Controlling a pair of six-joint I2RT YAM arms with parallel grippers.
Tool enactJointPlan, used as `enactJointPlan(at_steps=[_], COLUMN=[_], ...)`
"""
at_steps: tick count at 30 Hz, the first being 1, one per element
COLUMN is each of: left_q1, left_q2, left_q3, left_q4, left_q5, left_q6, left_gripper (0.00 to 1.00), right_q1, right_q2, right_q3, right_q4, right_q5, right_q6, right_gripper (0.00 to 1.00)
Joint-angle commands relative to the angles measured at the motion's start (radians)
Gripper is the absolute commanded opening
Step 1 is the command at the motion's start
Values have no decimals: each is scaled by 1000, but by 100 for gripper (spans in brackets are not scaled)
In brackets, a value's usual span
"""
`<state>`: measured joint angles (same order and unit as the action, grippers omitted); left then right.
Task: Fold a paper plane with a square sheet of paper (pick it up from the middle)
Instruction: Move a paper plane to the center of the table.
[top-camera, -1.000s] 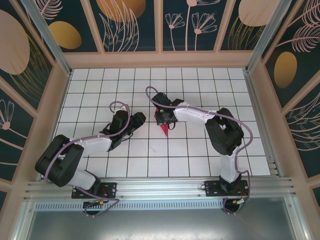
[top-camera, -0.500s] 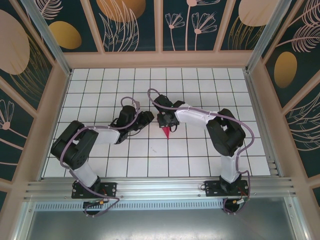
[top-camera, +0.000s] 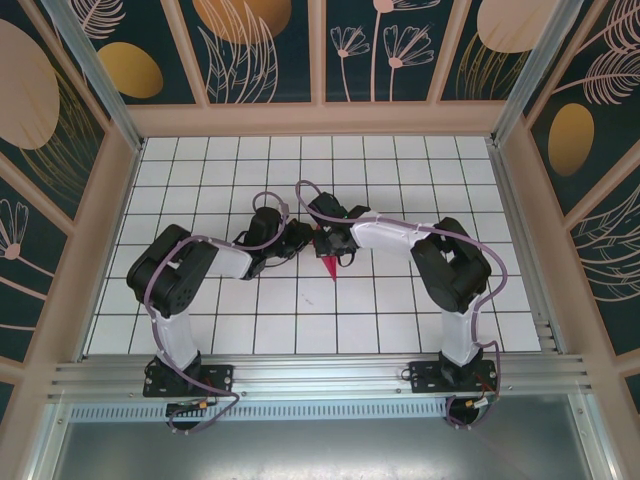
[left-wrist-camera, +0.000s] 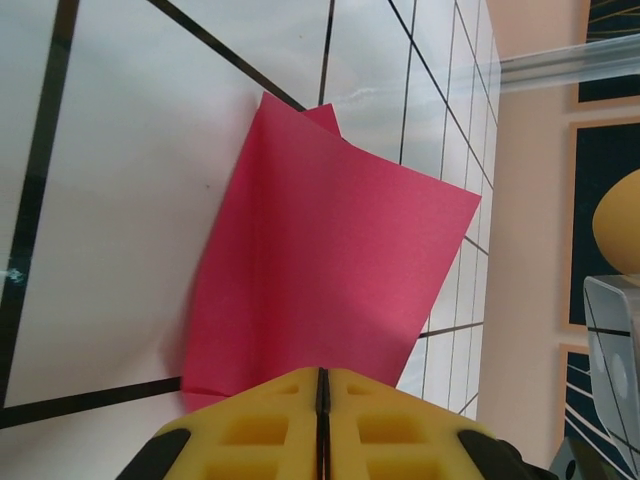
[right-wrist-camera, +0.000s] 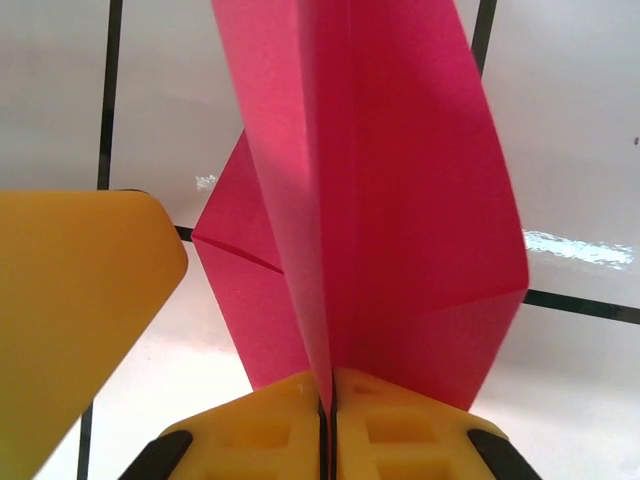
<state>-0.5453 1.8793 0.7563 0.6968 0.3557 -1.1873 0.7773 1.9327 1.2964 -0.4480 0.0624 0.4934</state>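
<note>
Right hand (top-camera: 330, 243) is pressed shut on the paper plane (top-camera: 330, 264), with the left hand (top-camera: 300, 238) closed just beside it.
The paper plane is held over the middle of the worktop (top-camera: 400, 170), its long axis running from the right pinch toward the near edge, tip nearest the arm bases. The left hand is set against its left flank, fingers pressed together, seemingly on a side flap.

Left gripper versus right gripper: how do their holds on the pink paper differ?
The right gripper pinches the folded paper at a fold; the left gripper faces a broad flap, and whether it grips it is unclear. In the top view the left reaches in from the left, the right from the right. Both have jaws shut.
</note>
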Motion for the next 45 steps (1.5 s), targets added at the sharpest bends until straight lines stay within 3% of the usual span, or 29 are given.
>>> enactJointPlan(at_steps=[1,11,18,21,27,30,45], left_q1=[-2,-5,-7,-7,-7,-7,-8], left_q2=[44,66,96,87,86,85,93], left_q3=[38,39,72,77,98,99,100], left_q4=[-28,-37,-100,-125,-155,-162,-160], left_q5=[-3,1,19,9,14,17,25], left_q6=[-11,-4,19,35,59,64,70], left_gripper=[12,9,9,9,9,10,10], right_q1=[-10,-21,-37,-77,-166,-172,-189], right_q2=[-35,-54,-174,-238,-232,-221,-68], right_q3=[-27,-26,-60,-108,-159,-158,-156], right_q4=[7,17,49,102,179,200,205], right_q5=[-13,-17,-12,-78,-233,-274,-250], right_q6=[21,18,31,36,50,47,49], right_gripper=[13,14,26,32,13,9,5])
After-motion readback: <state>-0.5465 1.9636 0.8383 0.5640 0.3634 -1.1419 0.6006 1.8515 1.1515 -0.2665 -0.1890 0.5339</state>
